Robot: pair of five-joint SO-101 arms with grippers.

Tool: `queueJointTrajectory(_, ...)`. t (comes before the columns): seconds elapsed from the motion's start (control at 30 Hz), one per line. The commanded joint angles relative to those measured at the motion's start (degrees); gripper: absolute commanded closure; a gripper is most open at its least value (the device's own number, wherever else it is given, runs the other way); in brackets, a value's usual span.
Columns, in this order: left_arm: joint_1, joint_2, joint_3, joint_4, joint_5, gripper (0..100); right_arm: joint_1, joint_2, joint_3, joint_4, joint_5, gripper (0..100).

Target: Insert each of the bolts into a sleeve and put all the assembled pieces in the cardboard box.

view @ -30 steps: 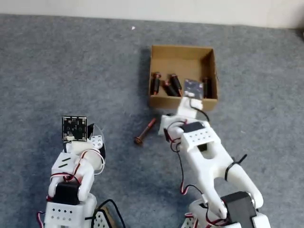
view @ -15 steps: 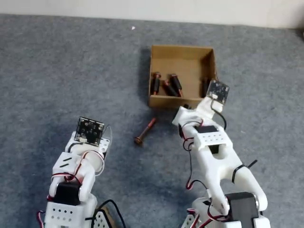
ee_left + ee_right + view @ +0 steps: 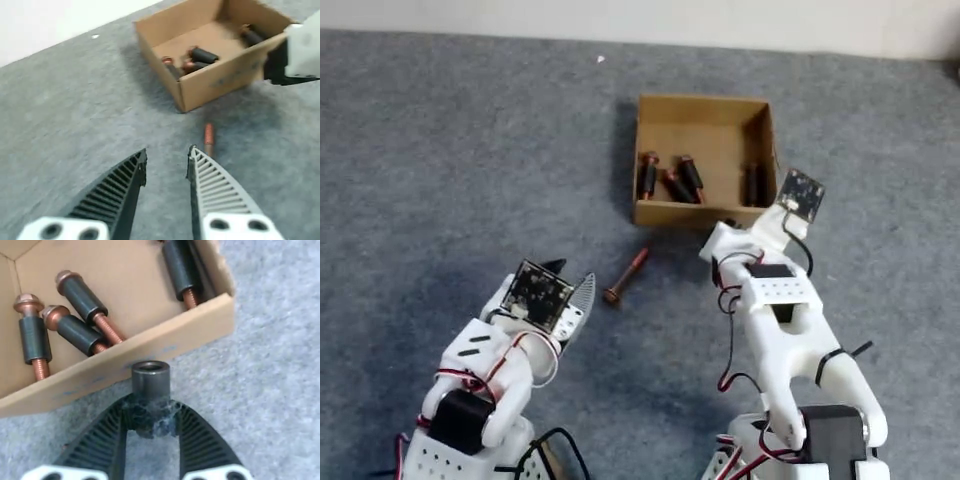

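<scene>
A copper bolt (image 3: 625,277) lies loose on the grey carpet just in front of the cardboard box (image 3: 705,213). My left gripper (image 3: 575,278) sits open beside the bolt's head; in the left wrist view the bolt (image 3: 208,135) lies just past the left gripper (image 3: 167,156). My right gripper (image 3: 151,412) is shut on a dark sleeve (image 3: 150,382), held upright close to the box's front wall (image 3: 125,365). In the high view the right gripper (image 3: 722,230) is at the box's front right corner. Several sleeved bolts (image 3: 82,302) lie inside the box.
Grey carpet stretches all around, with open floor left of the box (image 3: 225,82). The right arm's white body (image 3: 300,47) shows beside the box in the left wrist view. A pale wall edge runs along the far side.
My left arm swung right and its gripper rose a little beside the loose bolt. My right arm shifted right along the box's front wall, its wrist turning, with the sleeve still held.
</scene>
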Motion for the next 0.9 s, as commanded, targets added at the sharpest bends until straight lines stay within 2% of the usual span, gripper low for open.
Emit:
queueJointTrajectory(0.0,2.2,2.5,-3.5,-0.1,-1.1,84,0.9,-2.8,-0.7,-1.5,0.0,99.5)
queueJointTrajectory(0.13,2.2,13.1,-8.9,-0.1,-1.1,84,0.9,-2.8,-0.7,-1.5,0.0,99.5)
queueJointTrajectory(0.4,2.2,44.4,-24.7,-0.4,-1.2,84,0.9,-2.8,-0.6,-1.5,0.0,99.5)
queueJointTrajectory(0.63,3.0,70.8,-34.2,-7.7,-1.2,84,1.0,-2.8,-0.5,-1.5,0.0,99.5)
queueJointTrajectory(0.87,3.8,90.8,-44.8,-8.4,-1.2,84,1.0,-2.8,-0.5,-1.5,0.0,99.5)
